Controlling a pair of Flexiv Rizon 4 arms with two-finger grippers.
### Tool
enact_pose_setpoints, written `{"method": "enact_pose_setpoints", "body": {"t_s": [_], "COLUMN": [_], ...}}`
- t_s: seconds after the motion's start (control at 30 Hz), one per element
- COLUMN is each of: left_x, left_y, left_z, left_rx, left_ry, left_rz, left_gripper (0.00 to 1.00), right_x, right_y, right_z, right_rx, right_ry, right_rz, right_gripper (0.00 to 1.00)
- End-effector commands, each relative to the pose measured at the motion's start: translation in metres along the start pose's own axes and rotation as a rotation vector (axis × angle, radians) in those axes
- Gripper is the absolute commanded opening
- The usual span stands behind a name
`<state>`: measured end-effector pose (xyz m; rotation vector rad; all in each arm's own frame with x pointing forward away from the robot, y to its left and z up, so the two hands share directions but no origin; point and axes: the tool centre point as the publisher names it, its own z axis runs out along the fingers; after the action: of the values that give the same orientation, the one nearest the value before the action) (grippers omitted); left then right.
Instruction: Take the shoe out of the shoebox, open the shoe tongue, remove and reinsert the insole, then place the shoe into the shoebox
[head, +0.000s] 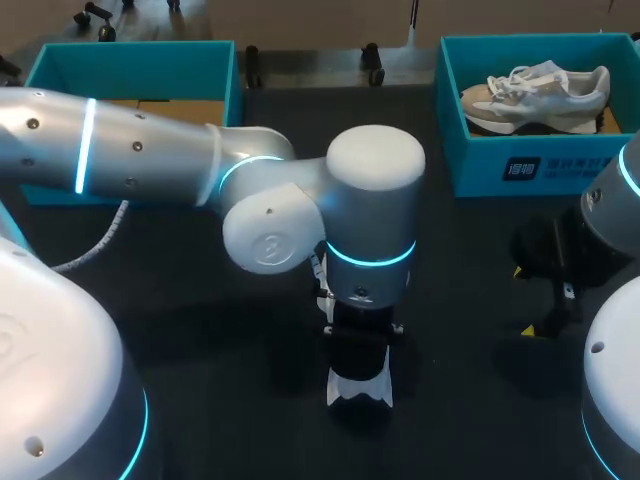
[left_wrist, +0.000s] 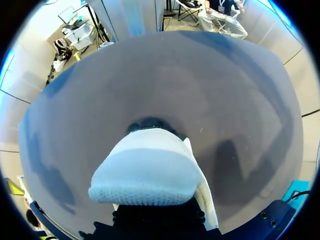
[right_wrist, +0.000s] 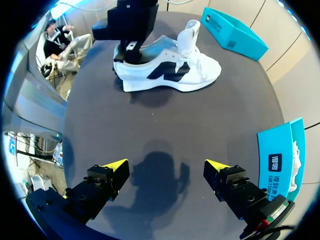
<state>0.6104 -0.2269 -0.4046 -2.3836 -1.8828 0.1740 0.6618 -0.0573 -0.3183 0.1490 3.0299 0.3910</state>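
A white shoe (right_wrist: 170, 67) with a dark side mark lies on the black table, its tongue (right_wrist: 191, 30) standing up. My left gripper (right_wrist: 131, 50) sits at the heel, shut on the heel rim. In the head view the left gripper (head: 360, 340) covers most of the shoe (head: 360, 388), near the table's front middle. In the left wrist view the shoe's white heel (left_wrist: 147, 170) hides my own fingertips. My right gripper (right_wrist: 165, 167) hangs open over bare table, well short of the shoe, also seen at the right gripper (head: 522, 300).
The teal shoebox (head: 480, 165) stands at the back right with a beige and white shoe (head: 535, 95) in it, close beside my right arm; the shoebox (right_wrist: 280, 160) shows there too. A second teal box (head: 130, 60) stands at the back left.
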Motion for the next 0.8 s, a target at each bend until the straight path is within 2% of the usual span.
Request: {"method": "enact_pose_setpoints", "body": {"t_s": [0.03,0.17,0.27,0.67,0.8], "left_x": [0.015,0.019,0.020,0.010,0.007], "left_y": [0.000,0.004,0.010,0.022,0.024], "left_z": [-0.016,-0.029,-0.030,0.006,0.006], "left_rx": [-0.031,-0.049,-0.051,-0.037,-0.051], "left_ry": [-0.023,-0.030,-0.018,0.027,0.031], "left_rz": [-0.006,-0.011,-0.020,-0.036,-0.039], "left_gripper": [0.00,0.00,0.00,0.00,0.00], "right_x": [0.001,0.001,0.001,0.001,0.001], "right_y": [0.000,0.000,0.000,0.000,0.000], "right_z": [0.000,0.000,0.000,0.000,0.000], "right_rx": [0.000,0.000,0.000,0.000,0.000], "right_ry": [-0.002,-0.002,-0.002,-0.002,-0.002], "right_rz": [-0.001,-0.001,-0.001,-0.001,-0.001], "right_gripper": [1.00,1.00,1.00,1.00,1.00]}}
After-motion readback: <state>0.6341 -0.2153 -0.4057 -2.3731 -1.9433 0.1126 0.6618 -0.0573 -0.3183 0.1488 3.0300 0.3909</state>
